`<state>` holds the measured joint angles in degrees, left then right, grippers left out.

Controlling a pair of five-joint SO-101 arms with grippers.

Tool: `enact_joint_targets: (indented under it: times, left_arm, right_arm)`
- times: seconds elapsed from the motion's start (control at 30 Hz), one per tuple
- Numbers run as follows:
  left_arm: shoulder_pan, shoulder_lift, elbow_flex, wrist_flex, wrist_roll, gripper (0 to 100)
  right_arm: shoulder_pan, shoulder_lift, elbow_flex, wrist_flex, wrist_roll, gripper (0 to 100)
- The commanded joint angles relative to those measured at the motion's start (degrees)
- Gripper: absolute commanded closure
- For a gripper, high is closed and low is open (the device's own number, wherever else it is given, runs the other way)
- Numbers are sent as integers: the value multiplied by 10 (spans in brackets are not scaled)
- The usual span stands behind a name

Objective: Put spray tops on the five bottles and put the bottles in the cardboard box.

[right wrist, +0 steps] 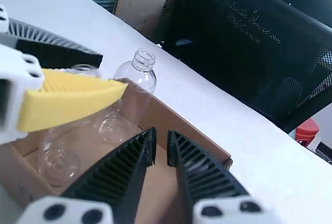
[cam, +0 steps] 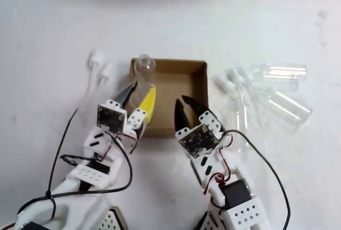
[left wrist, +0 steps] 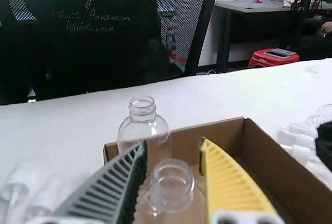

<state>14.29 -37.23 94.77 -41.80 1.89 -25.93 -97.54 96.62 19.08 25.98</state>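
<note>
The cardboard box (cam: 198,75) sits mid-table. My left gripper (cam: 143,89), with one grey and one yellow finger, is at the box's left side, shut on an upright clear bottle (left wrist: 171,182) with no top, its base down in the box (left wrist: 223,136). A second open clear bottle (cam: 144,66) stands in the box's far left corner (left wrist: 142,125). My right gripper (cam: 182,101) hovers over the middle of the box, its black fingers (right wrist: 129,167) nearly together and holding nothing. The right wrist view catches the yellow finger (right wrist: 72,99) across the held bottle (right wrist: 83,130).
White spray tops (cam: 100,64) lie left of the box. To its right lie several clear bottles (cam: 282,89) with more spray tops (cam: 232,81). A black mesh chair (left wrist: 104,32) stands beyond the table's far edge. Cables trail from both arms near the front edge.
</note>
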Motion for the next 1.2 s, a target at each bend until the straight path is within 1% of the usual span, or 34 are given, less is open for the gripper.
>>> enact_joint_targets:
  times: [0.0,0.4,0.47,0.6,0.7,0.8,1.0,1.07,1.17]
  left_arm:
    - [-11,-4,-18,24,-4,836]
    - [-11,-5,-19,22,-2,835]
    - [-11,-7,-19,22,11,832]
    - [-11,-51,-15,28,21,831]
    - [-26,-98,-13,80,22,831]
    - [-31,-163,-13,140,47,831]
    - [-33,-320,-13,297,64,831]
    - [-41,-378,-13,345,103,831]
    - [-78,-465,-13,394,164,831]
  right_arm:
    - [6,-1,5,-16,4,968]
    - [6,-1,5,-16,4,967]
    - [6,-1,5,-17,4,967]
    - [6,-1,5,-17,4,967]
    - [6,-1,5,-17,4,967]
    - [5,-1,5,-17,4,967]
    - [5,-1,5,-17,4,967]
    - [5,-1,5,-17,4,967]
    - [5,-1,5,-17,4,967]
